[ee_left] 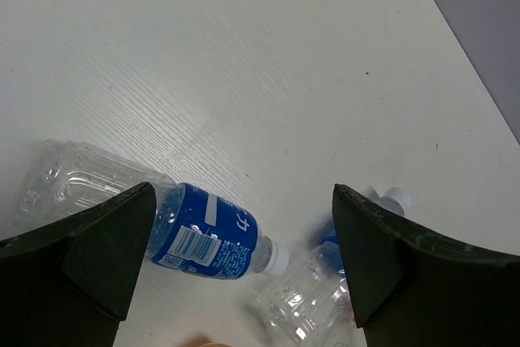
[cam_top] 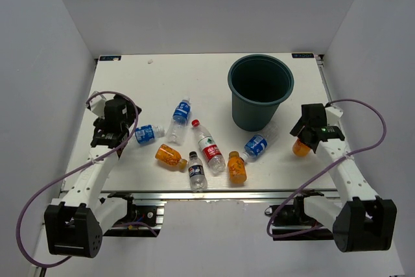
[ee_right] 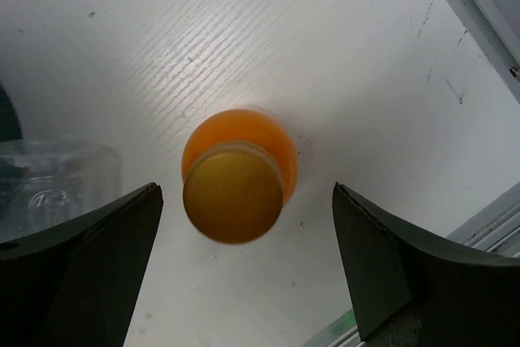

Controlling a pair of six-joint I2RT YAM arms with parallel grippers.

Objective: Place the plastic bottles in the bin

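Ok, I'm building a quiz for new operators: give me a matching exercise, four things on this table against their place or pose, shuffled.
1. dark teal round plastic bin
2. red-capped, red-label clear plastic bottle
3. stubby orange plastic bottle farthest right
4. blue-label clear plastic bottle farthest left

A. on its side by the open left end effector
B. on its side in the middle of the table
C. upright, mouth up, far side, right of centre
D. cap up, under the open right end effector

Pairs: 1-C, 2-B, 3-D, 4-A
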